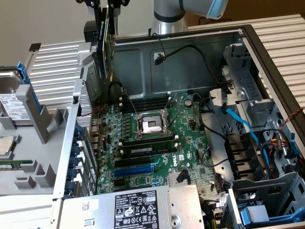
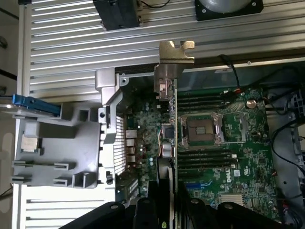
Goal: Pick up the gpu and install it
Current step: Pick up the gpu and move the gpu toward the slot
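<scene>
Carry step: gripper clamped on the gpu, which hangs edge-down, clear above the motherboard near the case's rear. Seating likely calls for aligning its edge with the blue slot.

In the exterior view you see the green motherboard at frame centre, CPU socket mid-board, with the labelled power supply along the lower edge and a hard drive far left.

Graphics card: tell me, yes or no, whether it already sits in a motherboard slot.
No, the gripper holds the graphics card in the air over the open case, clear of the motherboard.
</scene>
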Action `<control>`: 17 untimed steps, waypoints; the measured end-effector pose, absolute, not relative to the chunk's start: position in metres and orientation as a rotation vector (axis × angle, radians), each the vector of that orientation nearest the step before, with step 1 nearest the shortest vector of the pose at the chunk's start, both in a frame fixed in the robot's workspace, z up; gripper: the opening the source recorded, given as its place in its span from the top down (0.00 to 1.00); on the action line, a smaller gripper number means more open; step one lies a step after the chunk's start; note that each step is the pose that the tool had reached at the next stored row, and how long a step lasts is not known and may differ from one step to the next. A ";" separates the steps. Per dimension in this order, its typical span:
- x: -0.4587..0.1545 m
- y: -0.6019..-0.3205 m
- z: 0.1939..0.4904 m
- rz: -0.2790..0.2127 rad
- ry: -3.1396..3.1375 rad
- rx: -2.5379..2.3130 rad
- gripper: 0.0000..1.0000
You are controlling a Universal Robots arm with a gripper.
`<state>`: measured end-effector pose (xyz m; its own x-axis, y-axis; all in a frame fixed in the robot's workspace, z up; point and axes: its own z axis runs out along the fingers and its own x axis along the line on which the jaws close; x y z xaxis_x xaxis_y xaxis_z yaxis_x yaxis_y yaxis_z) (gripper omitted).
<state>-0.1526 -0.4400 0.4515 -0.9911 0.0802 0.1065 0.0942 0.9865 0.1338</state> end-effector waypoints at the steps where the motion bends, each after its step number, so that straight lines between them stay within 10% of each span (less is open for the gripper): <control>1: -0.150 -0.440 0.452 -0.211 -3.030 -0.133 0.73; 17: -0.136 -0.435 0.450 -0.193 -3.032 -0.085 0.73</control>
